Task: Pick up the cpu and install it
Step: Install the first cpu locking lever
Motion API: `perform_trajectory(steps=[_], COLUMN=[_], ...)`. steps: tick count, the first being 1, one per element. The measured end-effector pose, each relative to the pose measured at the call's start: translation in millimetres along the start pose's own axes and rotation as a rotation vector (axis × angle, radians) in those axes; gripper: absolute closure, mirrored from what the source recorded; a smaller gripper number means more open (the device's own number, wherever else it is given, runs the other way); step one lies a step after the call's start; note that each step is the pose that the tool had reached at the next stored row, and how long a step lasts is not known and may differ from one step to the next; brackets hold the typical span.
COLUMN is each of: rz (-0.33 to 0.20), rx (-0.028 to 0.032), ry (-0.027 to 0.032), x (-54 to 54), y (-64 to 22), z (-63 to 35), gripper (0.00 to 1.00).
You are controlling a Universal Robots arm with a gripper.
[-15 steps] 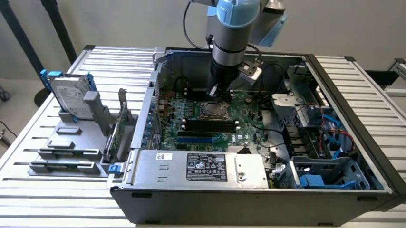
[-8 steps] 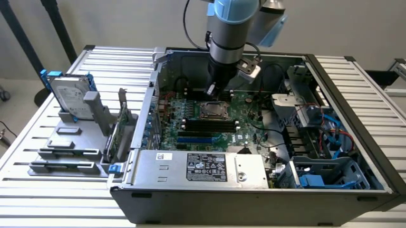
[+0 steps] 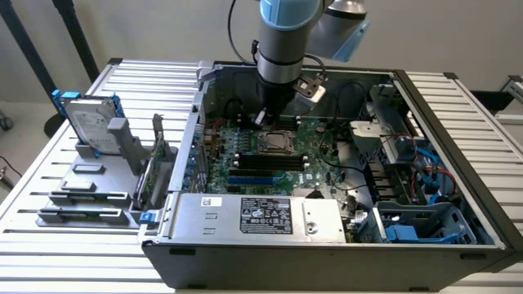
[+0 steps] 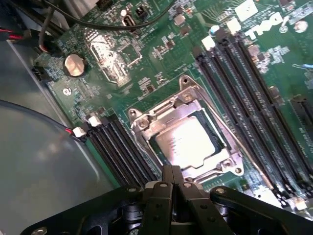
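Wrist view: gripper [image 4: 172, 177] with fingers pressed together, nothing pinched between them, tips just above socket frame [image 4: 146, 126] edge. Cpu [image 4: 188, 142] lying flat inside socket, silvery top up, metal frame all around it. Black memory slots [image 4: 252, 98] on one side of socket, another slot bank [image 4: 120, 149] on the other. Coin battery [image 4: 74, 64] seated on green board [image 4: 161, 49], well apart from socket.

Exterior view: arm [image 3: 282, 49] reaching down into open computer case [image 3: 327, 254], gripper [image 3: 263, 117] near board, just behind cpu [image 3: 277, 142]. Hard drive [image 3: 88, 125] with blue brackets upright in grey rack [image 3: 90, 184] at exterior view's left, outside case, on slatted table [image 3: 49, 184]. Power supply [image 3: 253, 217] along case front.
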State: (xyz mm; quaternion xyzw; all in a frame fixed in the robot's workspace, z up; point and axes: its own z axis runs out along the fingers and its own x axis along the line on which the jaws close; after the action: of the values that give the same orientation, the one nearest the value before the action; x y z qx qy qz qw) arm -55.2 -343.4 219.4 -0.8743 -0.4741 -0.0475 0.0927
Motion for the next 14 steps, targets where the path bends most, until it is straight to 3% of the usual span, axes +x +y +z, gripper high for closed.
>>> perform_trajectory(steps=[14], rz=[0.0], rx=[0.0002], ry=[-0.0001], x=[-31.3], y=[10.2], z=[-36.8], gripper=[0.89])
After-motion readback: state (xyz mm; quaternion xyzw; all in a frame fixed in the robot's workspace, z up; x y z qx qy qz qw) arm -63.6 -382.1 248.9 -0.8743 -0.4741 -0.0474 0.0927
